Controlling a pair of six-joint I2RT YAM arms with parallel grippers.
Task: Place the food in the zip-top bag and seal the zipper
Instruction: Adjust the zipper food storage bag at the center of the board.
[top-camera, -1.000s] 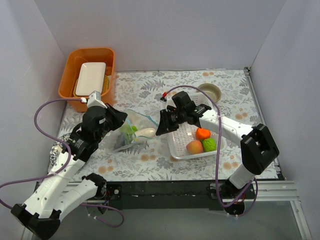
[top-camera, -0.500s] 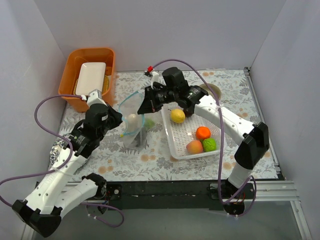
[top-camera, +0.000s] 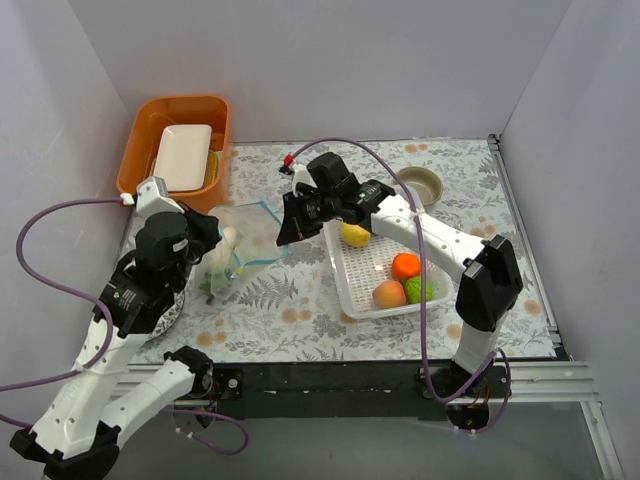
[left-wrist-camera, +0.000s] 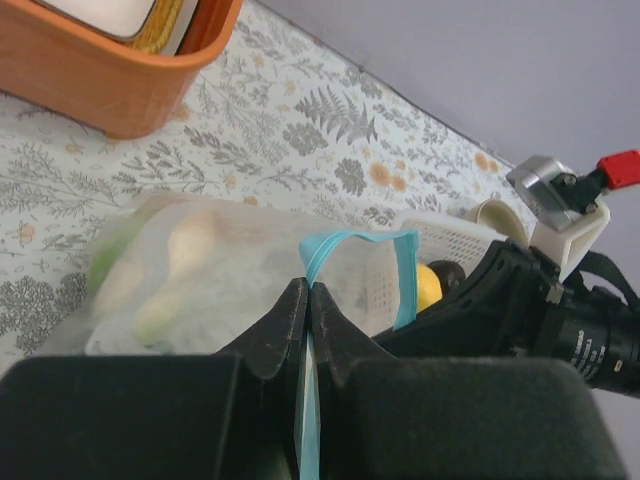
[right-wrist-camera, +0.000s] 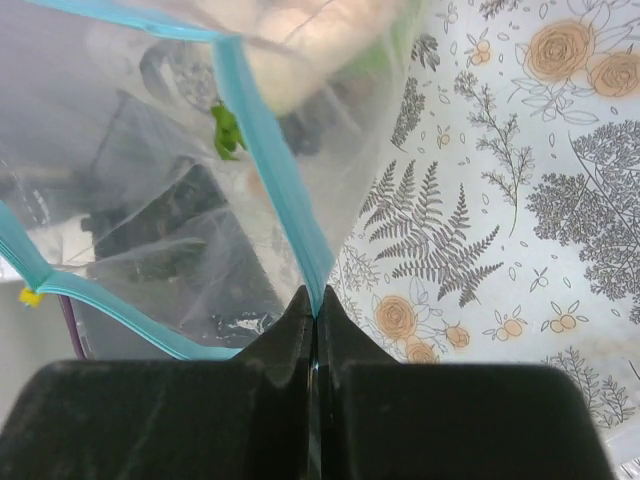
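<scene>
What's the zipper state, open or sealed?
Open. The zipper gapes as a teal loop, its sides apart; the left gripper and right gripper each pinch it.

We see a teal zipper (right-wrist-camera: 275, 185) between black jaws, edging a clear bag (left-wrist-camera: 200, 270); beyond them, a desk (left-wrist-camera: 300, 130) of grey ferns and orange roses, and an orange bin (left-wrist-camera: 100, 85).

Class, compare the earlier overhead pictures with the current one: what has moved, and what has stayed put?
The left gripper and right gripper, each pinching the zipper, carried the zip-top bag leftward, toward the orange bin. The white basket and its fruit stayed put.
</scene>
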